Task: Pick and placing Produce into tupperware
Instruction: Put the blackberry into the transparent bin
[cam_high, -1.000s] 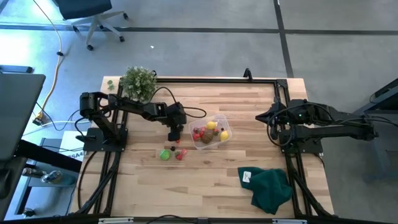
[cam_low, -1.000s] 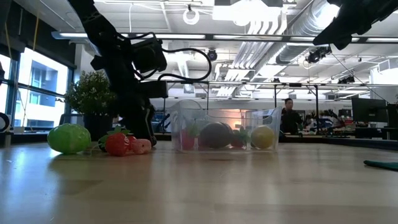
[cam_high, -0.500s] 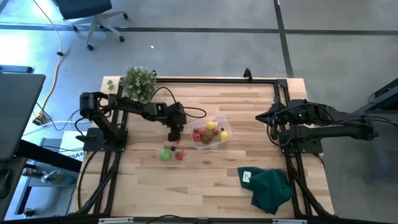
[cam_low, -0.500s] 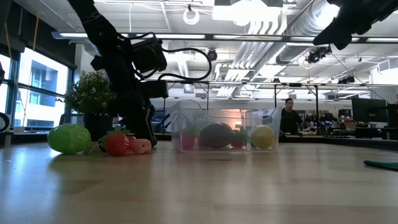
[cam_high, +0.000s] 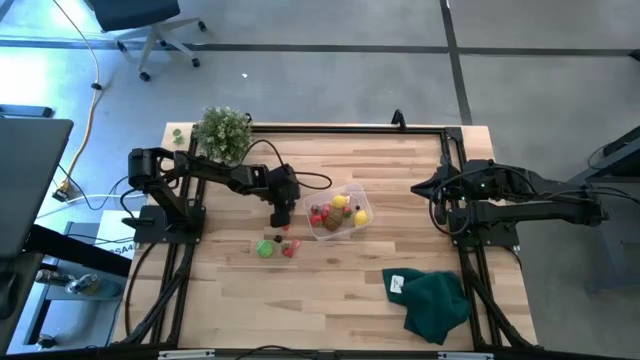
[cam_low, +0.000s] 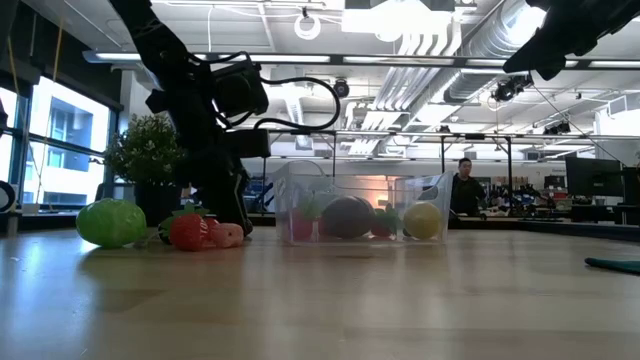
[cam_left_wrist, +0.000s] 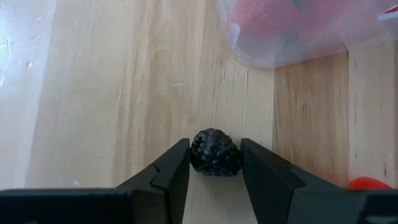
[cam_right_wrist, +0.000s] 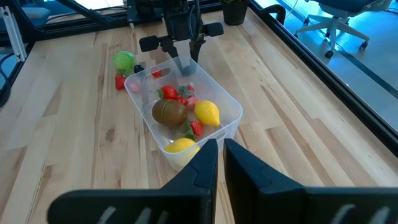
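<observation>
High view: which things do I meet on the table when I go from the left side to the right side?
Potted plant → bright green produce → left gripper, its jaws closed on a small dark berry → tupperware holding red, yellow and brown produce → dark green cloth.

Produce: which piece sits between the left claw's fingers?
The small black bumpy berry, between the left claw's fingers on the bare wood beside the tupperware. Every other piece is red, yellow, green, brown or dark.
</observation>
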